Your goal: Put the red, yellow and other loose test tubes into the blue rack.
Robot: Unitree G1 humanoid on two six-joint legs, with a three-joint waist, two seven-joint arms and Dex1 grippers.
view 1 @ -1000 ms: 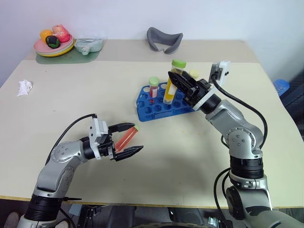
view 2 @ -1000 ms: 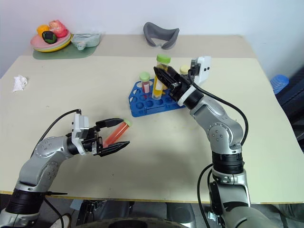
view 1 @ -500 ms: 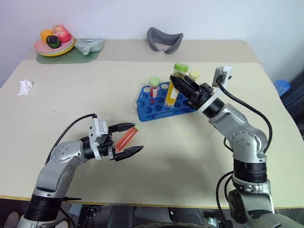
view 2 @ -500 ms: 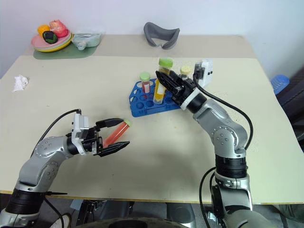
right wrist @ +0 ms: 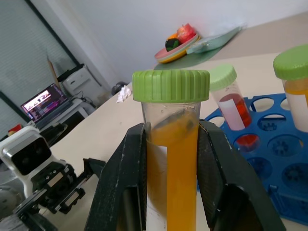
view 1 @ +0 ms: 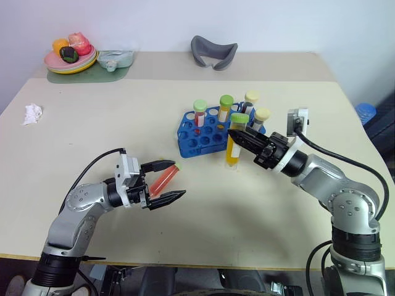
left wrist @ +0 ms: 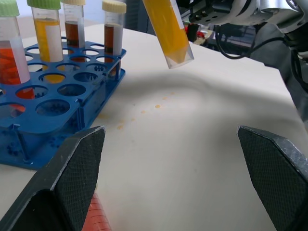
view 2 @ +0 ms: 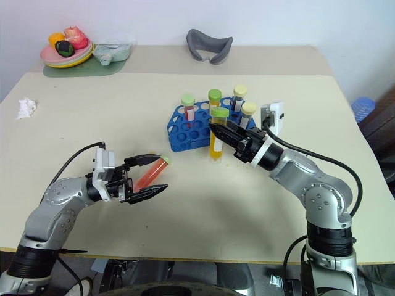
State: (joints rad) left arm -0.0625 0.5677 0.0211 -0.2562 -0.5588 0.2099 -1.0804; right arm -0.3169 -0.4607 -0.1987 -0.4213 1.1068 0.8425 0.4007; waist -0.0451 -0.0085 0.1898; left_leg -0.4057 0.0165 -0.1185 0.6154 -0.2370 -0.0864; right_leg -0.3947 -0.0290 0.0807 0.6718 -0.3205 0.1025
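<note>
Right gripper (view 1: pixel 239 137): fingers clamped on the yellow tube (view 1: pixel 234 141), just under its green cap; tube upright, lifted off the surface (view 1: pixel 92 123), hanging just in front of the rack (view 1: pixel 192 139) and apart from it. Left gripper (view 1: pixel 170 179): fingers spread wide, level, pointing toward the robot's right; the red tube (view 1: pixel 164 178) lies slanted between them on the surface, its green cap at the far end; contact with either finger cannot be told. Rack: blue, many round holes, mid-surface; four tubes standing in its far rows, namely one red-filled with a green cap (view 1: pixel 199 115), one yellow-filled with a green cap (view 1: pixel 226 110), and two dark-filled with pale yellow caps (view 1: pixel 251 102) (view 1: pixel 261 118); near holes vacant. Small orange spots (left wrist: pixel 144 111) on the surface beside the rack. Surroundings: crumpled white paper (view 1: pixel 31 113) at the left edge; stacked plates with toy fruit (view 1: pixel 70 52) on a green mat (view 1: pixel 88 72) at the far left corner, a pale container (view 1: pixel 115 59) beside them; grey curved object (view 1: pixel 213 52) at the far edge. No legible writing on tubes or rack.
</note>
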